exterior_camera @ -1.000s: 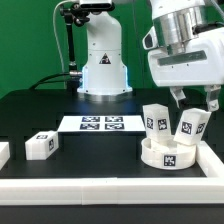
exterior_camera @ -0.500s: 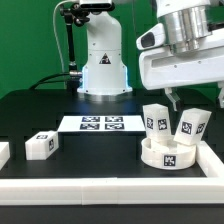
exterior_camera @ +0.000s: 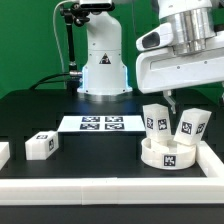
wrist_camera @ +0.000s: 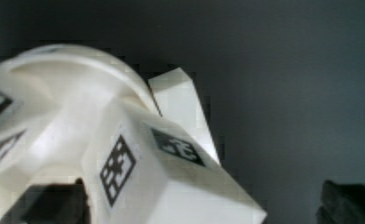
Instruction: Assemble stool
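The stool's round white seat [exterior_camera: 168, 155] lies on the black table at the exterior view's right. Two white tagged legs stand in it, one [exterior_camera: 154, 120] toward the left and one [exterior_camera: 191, 124] toward the right. My gripper [exterior_camera: 194, 98] hangs just above the legs, open and empty. In the wrist view the gripper [wrist_camera: 205, 206] has its dark fingertips [wrist_camera: 54, 204] far apart, with a tagged leg [wrist_camera: 161, 150] below and between them and the seat [wrist_camera: 72, 80] beyond. A loose leg [exterior_camera: 40, 146] lies at the left, and the end of a white border rail shows at the left edge.
The marker board [exterior_camera: 100, 124] lies flat at mid table. The arm's white base [exterior_camera: 103, 62] stands behind it. White border rails [exterior_camera: 100, 190] run along the front and right edges close to the seat.
The gripper has turned above the two standing legs. The legs and seat have not moved.
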Controlling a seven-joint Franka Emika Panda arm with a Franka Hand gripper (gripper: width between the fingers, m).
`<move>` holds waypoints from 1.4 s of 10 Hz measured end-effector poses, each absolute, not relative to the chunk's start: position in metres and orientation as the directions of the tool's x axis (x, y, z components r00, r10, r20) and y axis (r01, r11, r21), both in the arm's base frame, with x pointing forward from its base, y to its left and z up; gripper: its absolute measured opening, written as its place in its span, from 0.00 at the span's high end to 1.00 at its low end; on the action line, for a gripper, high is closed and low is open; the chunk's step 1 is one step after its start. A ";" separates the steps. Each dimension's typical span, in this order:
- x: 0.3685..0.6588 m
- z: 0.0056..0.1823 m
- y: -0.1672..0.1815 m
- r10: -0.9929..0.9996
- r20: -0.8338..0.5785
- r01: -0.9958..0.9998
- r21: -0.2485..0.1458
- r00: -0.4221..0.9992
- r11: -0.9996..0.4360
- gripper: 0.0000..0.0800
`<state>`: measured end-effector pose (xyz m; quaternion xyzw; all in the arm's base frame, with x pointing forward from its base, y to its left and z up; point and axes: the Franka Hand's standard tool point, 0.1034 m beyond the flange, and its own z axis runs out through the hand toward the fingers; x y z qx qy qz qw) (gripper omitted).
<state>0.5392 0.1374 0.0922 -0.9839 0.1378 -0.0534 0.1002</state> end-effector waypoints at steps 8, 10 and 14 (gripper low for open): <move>0.546 0.088 0.133 0.401 0.156 0.411 -0.036 0.903 -0.911 0.19; 0.546 0.085 0.125 0.473 0.152 0.481 -0.022 0.868 -0.876 0.19; 0.547 0.084 0.119 0.585 0.145 0.591 0.008 0.798 -0.807 0.22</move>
